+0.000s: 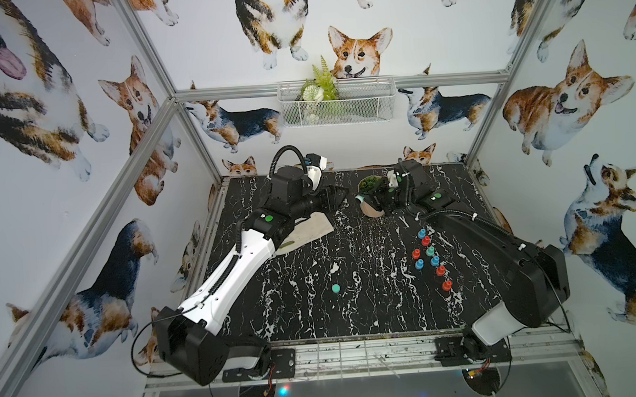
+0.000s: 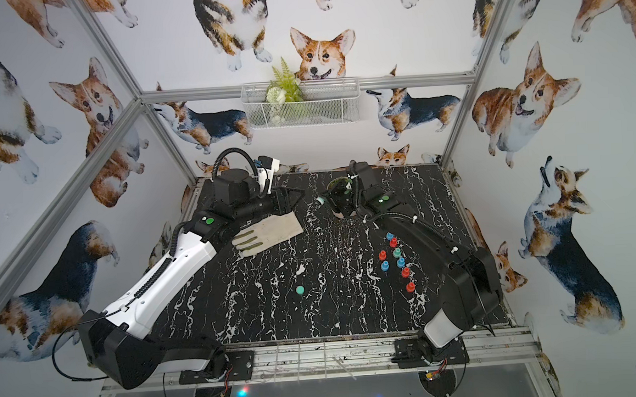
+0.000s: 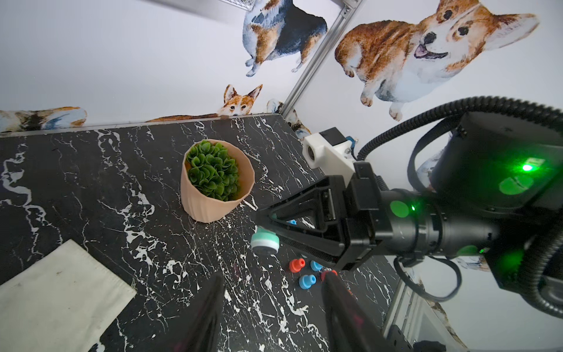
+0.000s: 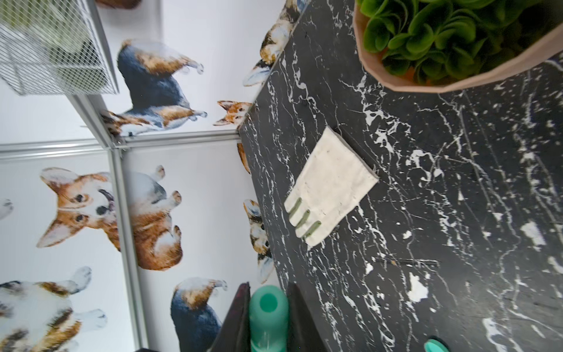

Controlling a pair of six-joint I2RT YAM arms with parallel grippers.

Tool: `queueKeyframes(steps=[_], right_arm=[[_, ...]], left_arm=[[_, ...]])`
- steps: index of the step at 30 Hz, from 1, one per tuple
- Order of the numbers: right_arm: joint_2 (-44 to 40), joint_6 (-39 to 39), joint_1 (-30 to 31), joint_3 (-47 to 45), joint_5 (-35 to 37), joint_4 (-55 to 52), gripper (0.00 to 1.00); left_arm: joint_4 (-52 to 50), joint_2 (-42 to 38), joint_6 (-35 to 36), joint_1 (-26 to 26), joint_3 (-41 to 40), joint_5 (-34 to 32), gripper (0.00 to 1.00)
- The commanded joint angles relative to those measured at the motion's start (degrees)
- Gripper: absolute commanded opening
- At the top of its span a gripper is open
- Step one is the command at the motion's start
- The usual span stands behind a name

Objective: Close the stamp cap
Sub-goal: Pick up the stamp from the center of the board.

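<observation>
The right gripper (image 1: 367,200) sits in the upper middle of both top views, just beside a ribbed peach plastic pot of green succulent leaves (image 3: 210,204). Its jaws pinch a small teal plastic stamp with a white band (image 3: 264,241). In the right wrist view the stamp's teal body is wedged between the two black fingers (image 4: 240,317) and touches both. The stamp is held above the black marble-patterned tabletop with white veins (image 1: 351,316), its uncapped face turned toward the left of the frame. The round teal cap (image 1: 335,288) lies alone on the tabletop near the centre of both top views, well apart from both grippers.

The left gripper (image 3: 274,275) hangs left of centre in the upper part of the top views, pointing toward the stamp but apart from it. Its jaws stand spread, with nothing between them. Partly under the left arm lies a flat off-white fabric glove with green finger stripes (image 2: 270,233).

Right of centre, a loose cluster of small red, blue and teal plastic stamps (image 1: 430,255) stands on the tabletop beside the right arm. A white wire mesh basket holding green fern sprigs (image 1: 364,105) hangs on the back wall at top centre.
</observation>
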Motion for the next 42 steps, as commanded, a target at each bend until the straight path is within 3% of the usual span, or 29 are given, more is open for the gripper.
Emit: queueKeyframes(steps=[1, 15, 29, 42], right_arm=[[-1.1, 14.99, 0.53, -1.47, 1.83, 6.34, 0.05], [-2.51, 18.95, 3.61, -0.13, 2.53, 9.54, 0.03], [-2.44, 20.27, 4.95, 0.31, 2.2, 10.86, 0.02], [-2.62, 23.41, 5.35, -0.8, 0.89, 14.12, 0.02]], left_arm=[[1.77, 1.28, -0.42, -0.86, 0.99, -0.17, 0.55], [2.03, 5.0, -1.34, -3.53, 1.63, -2.78, 0.54], [2.81, 4.84, -0.4, -3.62, 1.19, -4.66, 0.4], [6.67, 3.97, 0.85, -3.66, -0.55, -6.06, 0.41]])
